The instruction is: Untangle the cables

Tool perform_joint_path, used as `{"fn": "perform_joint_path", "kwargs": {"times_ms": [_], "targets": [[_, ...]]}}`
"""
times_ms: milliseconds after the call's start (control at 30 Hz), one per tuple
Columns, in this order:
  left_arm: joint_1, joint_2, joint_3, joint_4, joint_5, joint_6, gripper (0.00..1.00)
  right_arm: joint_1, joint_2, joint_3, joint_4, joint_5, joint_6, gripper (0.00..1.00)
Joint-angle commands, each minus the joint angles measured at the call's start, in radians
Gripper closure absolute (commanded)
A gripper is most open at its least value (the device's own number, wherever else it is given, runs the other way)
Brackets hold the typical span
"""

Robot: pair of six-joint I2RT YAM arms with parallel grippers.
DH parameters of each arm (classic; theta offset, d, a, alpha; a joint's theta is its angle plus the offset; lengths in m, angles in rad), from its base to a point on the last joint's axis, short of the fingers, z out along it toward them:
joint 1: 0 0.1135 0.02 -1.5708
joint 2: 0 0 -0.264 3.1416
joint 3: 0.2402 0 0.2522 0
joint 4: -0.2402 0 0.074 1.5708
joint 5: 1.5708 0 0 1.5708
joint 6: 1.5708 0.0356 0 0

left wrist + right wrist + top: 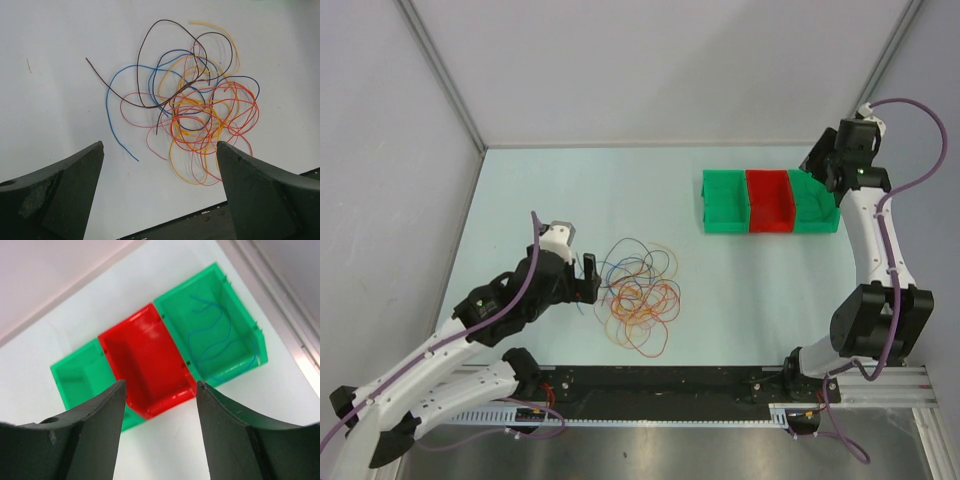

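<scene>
The right arm hides part of the right green bin [245, 305] from above. Only the right wrist view shows the thin blue cable [220, 340] lying inside it. The cables [200, 105] cross so densely that single strands are hard to follow. They lie heaped on the surface [570, 190], just beside the left fingers [55, 195], which are spread wide and empty. The right fingers [90, 430], above the red bin [150, 365], are also wide apart, holding nothing.

The pale table [570, 190] carries a loose tangle of cables [640, 290] near its front middle — orange, red, blue, dark brown. Well apart, far right, three bins stand touching in a row — left green bin [723, 200], red bin [770, 200], right green bin [815, 222].
</scene>
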Motion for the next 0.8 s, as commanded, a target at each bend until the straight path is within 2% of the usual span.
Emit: {"fn": "perform_joint_path", "kwargs": {"times_ms": [0,133,300,533,767], "targets": [[0.006,0.019,0.002,0.026,0.011,0.019,0.00,0.063,-0.087,-0.053,-0.044,-0.010,-0.002,0.38],[0.006,0.068,-0.001,0.052,0.040,0.002,0.00,0.119,-0.190,-0.141,-0.072,-0.013,0.006,0.39],[-0.012,0.149,-0.039,0.176,0.123,-0.079,0.04,0.312,-0.280,-0.231,-0.116,0.036,0.024,0.39],[-0.076,0.316,-0.029,0.292,0.152,-0.139,0.06,0.515,-0.423,-0.423,-0.106,0.038,0.130,0.39],[-0.110,0.473,0.049,0.316,0.152,-0.250,0.08,0.567,-0.515,-0.569,-0.084,0.007,0.166,0.39]]}}
